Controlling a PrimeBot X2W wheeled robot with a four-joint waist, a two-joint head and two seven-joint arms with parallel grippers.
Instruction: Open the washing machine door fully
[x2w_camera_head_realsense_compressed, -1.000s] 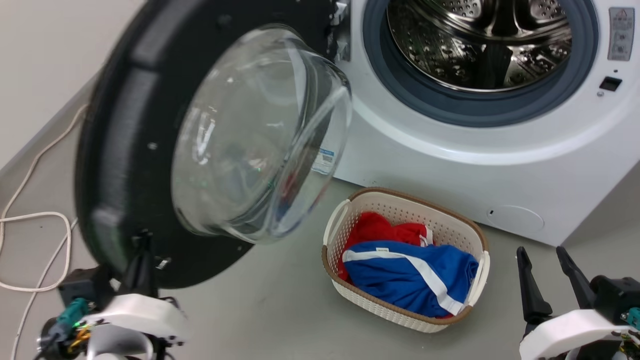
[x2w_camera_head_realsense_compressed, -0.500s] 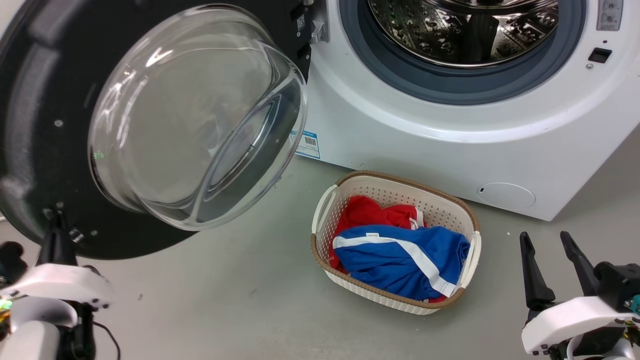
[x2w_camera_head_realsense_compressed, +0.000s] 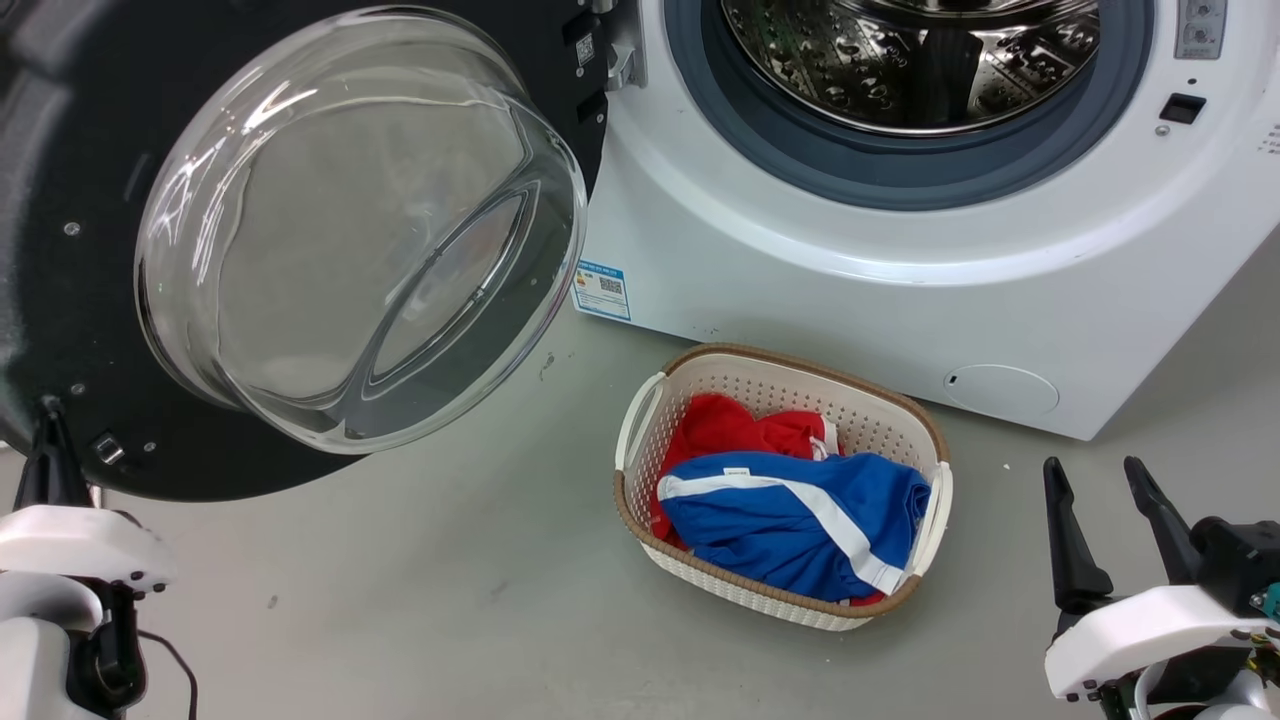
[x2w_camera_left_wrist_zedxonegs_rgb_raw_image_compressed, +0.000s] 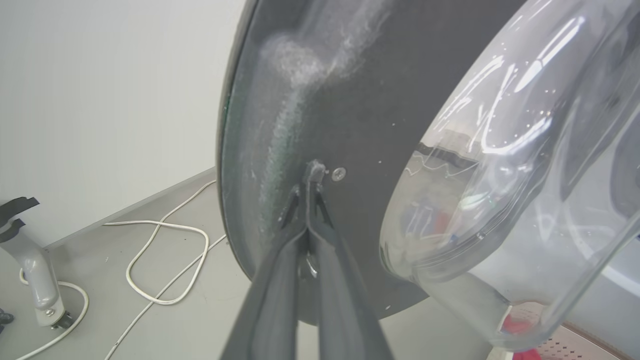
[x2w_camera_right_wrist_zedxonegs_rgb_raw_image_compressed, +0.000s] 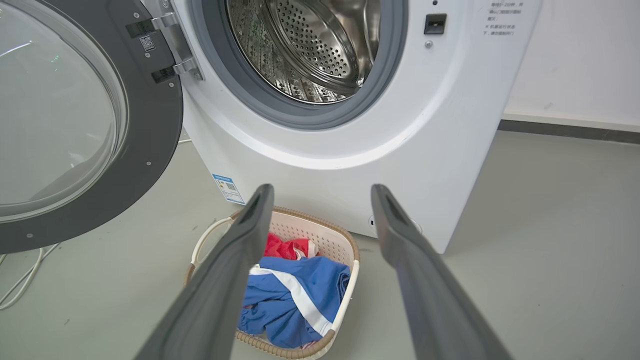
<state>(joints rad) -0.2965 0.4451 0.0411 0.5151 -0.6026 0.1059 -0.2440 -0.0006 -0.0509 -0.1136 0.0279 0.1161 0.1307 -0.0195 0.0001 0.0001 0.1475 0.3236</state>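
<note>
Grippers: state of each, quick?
Left gripper: closed, tips against the washing machine door.
Right gripper: open, empty.

We see the door (x2w_camera_head_realsense_compressed: 330, 230) standing wide open, hinged (x2w_camera_right_wrist_zedxonegs_rgb_raw_image_compressed: 172, 47) at the left of the machine (x2w_camera_head_realsense_compressed: 800, 300). It is a big glossy black disc with its inner face towards us. A clear glass bowl window (x2w_camera_left_wrist_zedxonegs_rgb_raw_image_compressed: 500, 175) bulges from its centre.
</note>
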